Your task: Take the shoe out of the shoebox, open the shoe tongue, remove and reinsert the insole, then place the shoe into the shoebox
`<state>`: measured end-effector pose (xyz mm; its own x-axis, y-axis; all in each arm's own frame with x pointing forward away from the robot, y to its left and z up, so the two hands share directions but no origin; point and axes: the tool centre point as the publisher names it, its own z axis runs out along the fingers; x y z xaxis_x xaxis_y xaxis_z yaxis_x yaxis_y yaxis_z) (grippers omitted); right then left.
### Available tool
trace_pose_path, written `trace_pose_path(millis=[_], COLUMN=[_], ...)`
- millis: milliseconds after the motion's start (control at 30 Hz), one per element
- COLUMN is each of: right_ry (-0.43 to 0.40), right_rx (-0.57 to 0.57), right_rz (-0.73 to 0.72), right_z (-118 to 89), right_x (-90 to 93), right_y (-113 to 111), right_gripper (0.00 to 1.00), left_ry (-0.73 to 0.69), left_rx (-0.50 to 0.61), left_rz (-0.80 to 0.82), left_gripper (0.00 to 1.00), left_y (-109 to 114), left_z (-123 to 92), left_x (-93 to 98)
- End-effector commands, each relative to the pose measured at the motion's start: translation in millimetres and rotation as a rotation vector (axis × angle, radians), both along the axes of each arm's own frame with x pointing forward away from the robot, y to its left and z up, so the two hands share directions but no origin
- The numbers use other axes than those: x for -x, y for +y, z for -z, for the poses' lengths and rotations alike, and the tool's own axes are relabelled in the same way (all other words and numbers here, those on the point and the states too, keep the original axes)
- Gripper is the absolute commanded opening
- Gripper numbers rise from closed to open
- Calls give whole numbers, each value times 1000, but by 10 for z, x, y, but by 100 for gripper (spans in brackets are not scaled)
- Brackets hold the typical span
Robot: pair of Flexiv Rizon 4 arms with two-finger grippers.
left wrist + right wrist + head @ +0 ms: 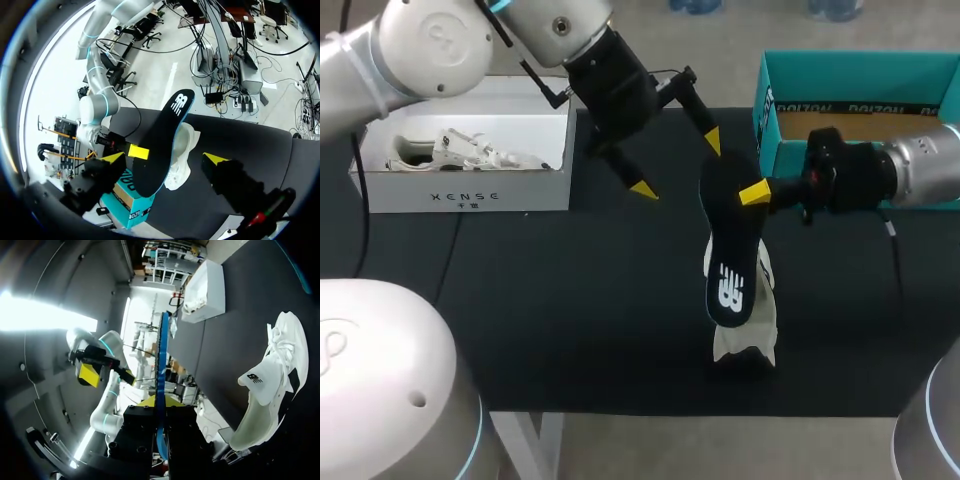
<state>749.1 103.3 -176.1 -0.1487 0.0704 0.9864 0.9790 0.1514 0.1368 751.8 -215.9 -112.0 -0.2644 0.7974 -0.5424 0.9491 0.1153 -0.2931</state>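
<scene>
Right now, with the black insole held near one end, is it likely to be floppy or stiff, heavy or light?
Probably semi-stiff: the insole runs almost straight from the right gripper, with hardly any sag seen edge-on. Likely light: a pinch near one end carries it. It looks thin, so it may bend when pushed into the shoe.

The insole (730, 245) looks matt black foam; the shoe (272, 385) is white woven cloth. At two o'clock the teal shoebox (860, 65) is smooth card. The table (520, 330) wears matt black cloth.
</scene>
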Motion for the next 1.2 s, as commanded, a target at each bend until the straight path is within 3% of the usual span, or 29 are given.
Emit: trace_pose_path(millis=[33, 533, 667, 867, 1200], right_ry=[-6, -4, -4, -4, -4], right_rx=[3, -6, -6, -6, -6], right_rz=[22, 12, 12, 12, 12], right_z=[-58, -82, -82, -82, -82], right_x=[107, 106, 106, 106, 106], right_y=[-33, -43, -43, -43, -43], right_gripper=[0, 0, 0, 0, 0], left_ry=[-1, -1, -122, -272, -265], left_rx=[-4, -4, -68, -154, -273], left_rz=[1, 1, 37, 87, 146], left_gripper=[100, 100, 100, 100, 100], left_y=[-8, -8, -155, -338, -354], left_z=[-4, -4, -70, 10, -201], left_x=[-7, -7, 26, 10, -106])
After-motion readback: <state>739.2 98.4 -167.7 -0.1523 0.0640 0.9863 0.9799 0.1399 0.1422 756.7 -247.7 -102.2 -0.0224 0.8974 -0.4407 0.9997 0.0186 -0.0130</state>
